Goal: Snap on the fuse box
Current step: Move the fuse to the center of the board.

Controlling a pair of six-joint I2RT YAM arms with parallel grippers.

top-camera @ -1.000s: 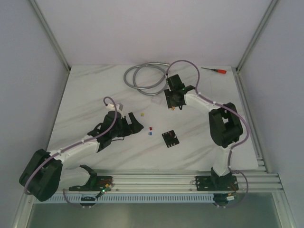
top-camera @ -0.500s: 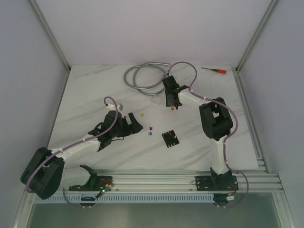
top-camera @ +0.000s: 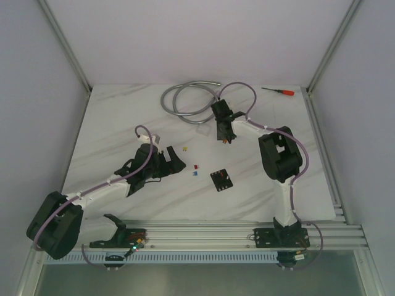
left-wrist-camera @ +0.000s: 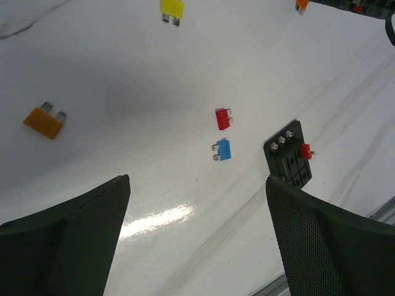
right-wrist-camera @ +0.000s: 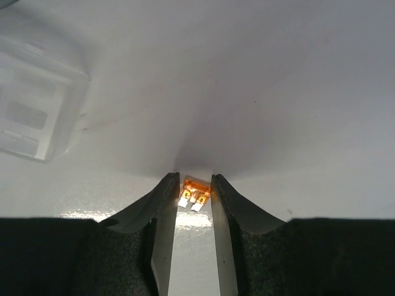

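**White tabletop: fuse box lying between the arms, left gripper free**

White marble-veined tabletop [top-camera: 111, 123] is carrying everything inside a white-walled frame. The small black squarish plastic fuse box [top-camera: 220, 180] is lying flat near the middle, toward the near edge, slotted face up and turned slightly off square. The left wrist view is showing silver screw heads along its far end and a small red seated fuse [left-wrist-camera: 305, 150] at one side.

The left gripper [top-camera: 174, 160] is hanging wide open, holding nothing. The fuse box is lying to its right, just off the right finger and outside the gap, with its long axis running roughly away from that camera. A loose red blade fuse [left-wrist-camera: 223, 118] and a loose blue blade fuse [left-wrist-camera: 223, 150] are lying between them.

The right gripper [right-wrist-camera: 194, 185] is sitting tips-down at the far side, nearly closed around a tiny orange blade fuse [right-wrist-camera: 193, 196]. I can't tell whether it is actually pinching it. The fuse box is well apart from it, toward the bases.

Both arms are looking about equally near. I'm judging the left as the free one, needing a shift right.
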